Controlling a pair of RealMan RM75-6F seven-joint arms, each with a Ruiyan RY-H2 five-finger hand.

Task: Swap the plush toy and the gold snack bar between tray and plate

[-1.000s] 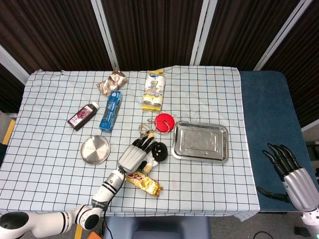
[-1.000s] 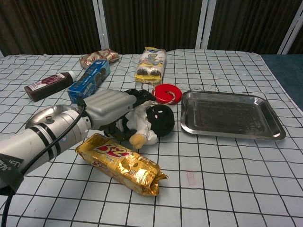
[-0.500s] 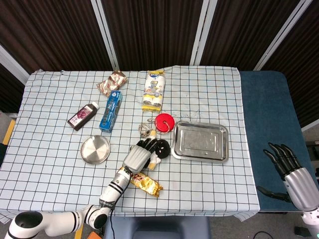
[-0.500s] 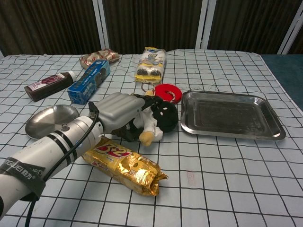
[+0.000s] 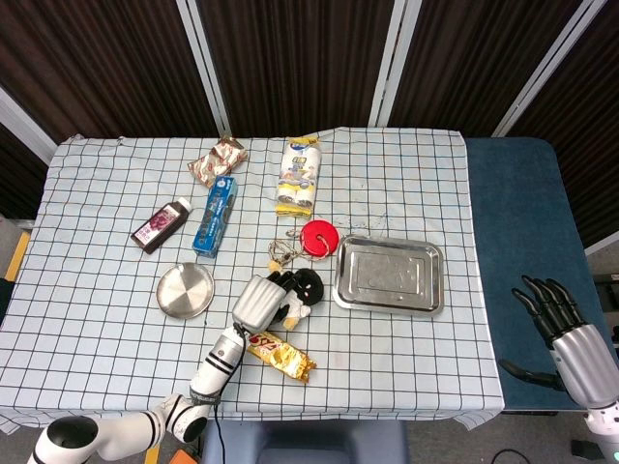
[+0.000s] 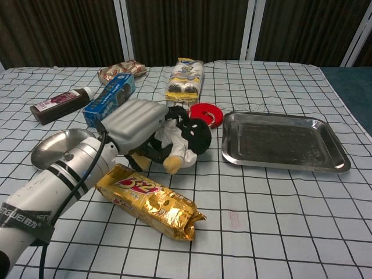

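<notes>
From the head view, one left hand (image 5: 259, 301) sits near the middle of the frame, its fingers wrapped around one plush toy (image 5: 301, 289). The toy is black and white and is just left of one shiny tray (image 5: 389, 275). One gold snack bar (image 5: 280, 355) lies on the cloth just below the hand. One round plate (image 5: 185, 290) sits to the left, a little apart from the hand. One red ring (image 5: 319, 236) lies above the toy. In the upper part there are one dark bottle (image 5: 161, 225), one blue box (image 5: 216, 215), one brown snack bag (image 5: 217, 159) and one yellow and white pack (image 5: 297, 174). One right hand (image 5: 553, 314) hangs in the lower right corner, off the table, fingers spread and holding nothing.

From the chest view, the left hand (image 6: 132, 123) is left of the middle and grips the plush toy (image 6: 185, 142). The gold snack bar (image 6: 150, 200) lies in front, lower in the frame. The tray (image 6: 283, 141) is on the right and the plate (image 6: 54, 149) is on the left, partly behind the arm. The right hand does not show here.
</notes>
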